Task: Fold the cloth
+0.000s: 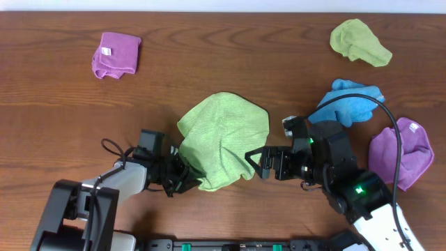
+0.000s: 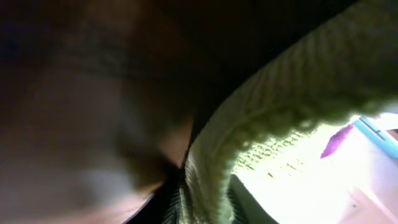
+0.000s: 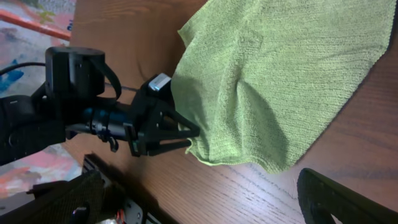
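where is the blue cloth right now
In the overhead view the blue cloth lies crumpled on the table's right side, between the small green cloth and the right-hand purple cloth.

Soft, even light from above fills the overhead view; the green cloth (image 1: 224,139) is sharp there, with a thin shadow under its near edge. The left wrist view is badly blurred (the lens sits almost against the cloth); everything above the cloth is murky dark, and below its edge the background burns out to white glare. The right wrist view is bright and crisp; a soft shadow lies in the cloth's middle fold, and the wood beside the cloth shows a faint sheen.
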